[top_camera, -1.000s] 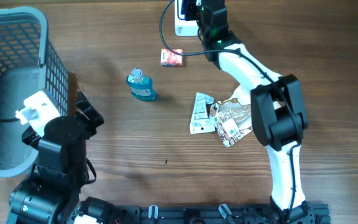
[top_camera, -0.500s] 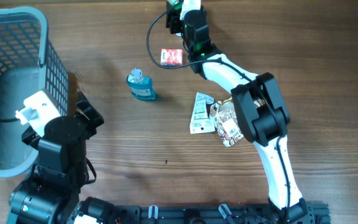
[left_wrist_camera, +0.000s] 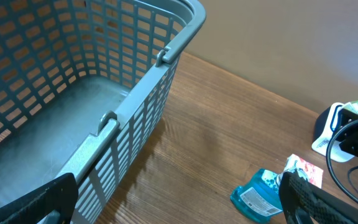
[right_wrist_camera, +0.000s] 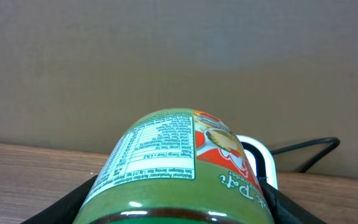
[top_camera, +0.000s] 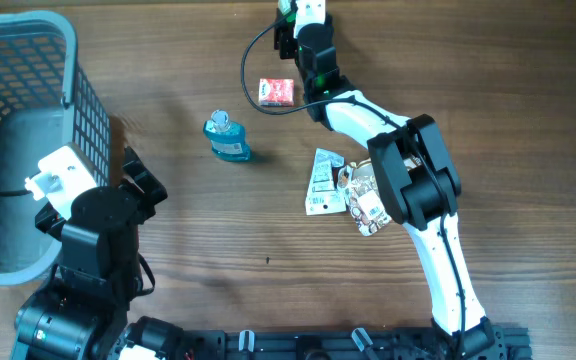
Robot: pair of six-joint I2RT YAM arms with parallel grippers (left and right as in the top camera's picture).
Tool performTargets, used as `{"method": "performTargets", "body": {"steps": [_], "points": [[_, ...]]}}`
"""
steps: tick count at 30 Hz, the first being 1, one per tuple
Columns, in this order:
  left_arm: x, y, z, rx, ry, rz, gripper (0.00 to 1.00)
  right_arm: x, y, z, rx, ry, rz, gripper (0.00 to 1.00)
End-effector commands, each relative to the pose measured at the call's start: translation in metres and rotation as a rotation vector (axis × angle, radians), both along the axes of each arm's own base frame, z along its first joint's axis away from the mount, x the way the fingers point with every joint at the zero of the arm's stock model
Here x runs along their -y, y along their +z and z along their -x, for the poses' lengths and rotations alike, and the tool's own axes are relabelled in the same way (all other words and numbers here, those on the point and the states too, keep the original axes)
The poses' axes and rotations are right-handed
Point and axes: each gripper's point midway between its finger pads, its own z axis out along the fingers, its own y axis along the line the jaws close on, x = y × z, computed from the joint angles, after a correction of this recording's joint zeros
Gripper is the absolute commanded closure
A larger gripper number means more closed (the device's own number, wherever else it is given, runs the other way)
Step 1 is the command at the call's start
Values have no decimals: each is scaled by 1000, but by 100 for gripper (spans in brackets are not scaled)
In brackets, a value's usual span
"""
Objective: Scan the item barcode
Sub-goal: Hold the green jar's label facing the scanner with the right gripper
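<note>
Currently my right pincer point(right_wrist_camera: 178, 206) is clamped around a green-labelled container point(right_wrist_camera: 166, 155), held just before the white scanner point(right_wrist_camera: 263, 165) at the tabletop point(right_wrist_camera: 30, 163) far edge; scanning looks underway, unconfirmed. My left pincer point(left_wrist_camera: 179, 205) hangs wide open, empty, beside the basket point(left_wrist_camera: 135, 112).

R arm stretched to bench's far edge, approx mid. R tool point(top_camera: 298, 18) there w/ green item point(top_camera: 285, 8) at its tip, white scanner point(top_camera: 315, 10) just beside. Black cable point(top_camera: 250, 62) loops nearby. Red/white packet point(top_camera: 276, 92) near far edge. Blue bottle point(top_camera: 227, 138) lies twd centre. White sachet point(top_camera: 323, 183) touches brown pouch point(top_camera: 370, 196), partly under R arm. Grey basket point(top_camera: 18, 22) in far left corner, L tool point(top_camera: 140, 180) just beside it.
</note>
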Motion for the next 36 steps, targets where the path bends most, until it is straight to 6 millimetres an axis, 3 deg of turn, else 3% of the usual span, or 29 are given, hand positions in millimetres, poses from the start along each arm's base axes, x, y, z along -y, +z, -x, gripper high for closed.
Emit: {"method": "performTargets", "body": {"steps": [1, 10, 14, 20, 27, 33, 36], "points": [[-2, 1, 1, 9, 14, 11, 0, 10, 6, -7, 32, -31, 13, 37], [-2, 1, 1, 9, 14, 11, 0, 19, 8, -9, 45, -76, 70, 34], [-2, 1, 1, 9, 14, 11, 0, 20, 22, -7, 62, -98, 75, 32], [-2, 1, 1, 8, 14, 11, 0, 20, 61, -3, 102, -100, 54, 31], [-2, 1, 1, 9, 14, 11, 0, 37, 125, 9, 127, -160, 65, 32], [-2, 1, 1, 9, 14, 11, 0, 52, 176, 36, 50, -177, 21, 32], [-2, 1, 1, 9, 14, 11, 0, 62, 190, 56, -33, -193, -54, 32]]}}
